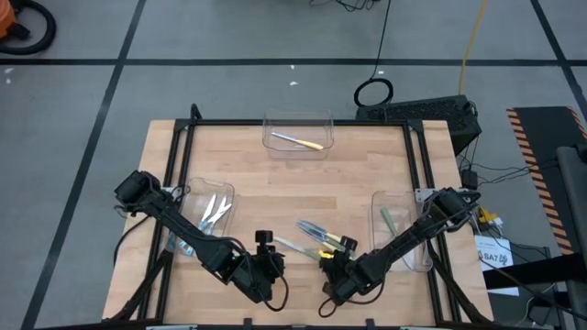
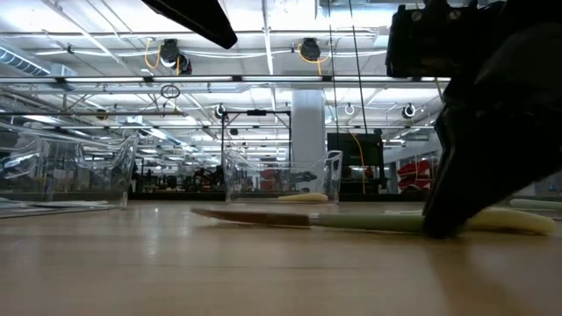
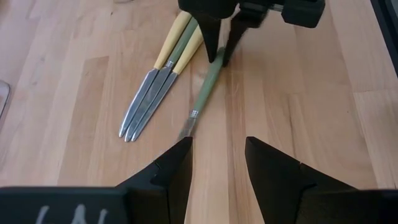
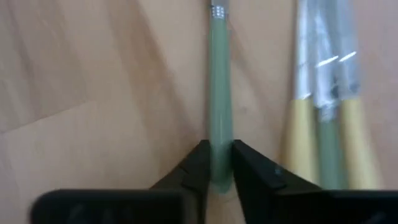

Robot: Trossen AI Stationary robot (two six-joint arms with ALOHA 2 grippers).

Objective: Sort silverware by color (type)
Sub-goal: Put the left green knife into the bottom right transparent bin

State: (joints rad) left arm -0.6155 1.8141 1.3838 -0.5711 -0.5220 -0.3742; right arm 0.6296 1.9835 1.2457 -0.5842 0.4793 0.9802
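A green-handled knife (image 3: 208, 84) lies flat on the wooden table, its silver blade pointing at my left gripper. My right gripper (image 4: 217, 163) is shut on the handle. My left gripper (image 3: 217, 158) is open well above the table, over the blade tip (image 3: 188, 127) without touching it. Beside the knife lie three more knives (image 3: 158, 81), two yellow-handled and one green-handled, blades together. In the high view both grippers (image 1: 278, 255) (image 1: 330, 264) sit near the table's near edge. My right gripper pinches the green handle near its free end (image 4: 219, 140) between its two fingers (image 3: 211, 37), which come slanting down from above and lie along the knife's line. The knife lies flat on the table (image 2: 369, 223), handle and blade both down.
Three clear bins stand on the table: a far one (image 1: 298, 137) holding a yellow-handled utensil (image 1: 298, 140), a left one (image 1: 206, 209) with light utensils (image 1: 215, 213), a right one (image 1: 402, 229) with a green one (image 1: 388, 220). Bare wood lies between the bins.
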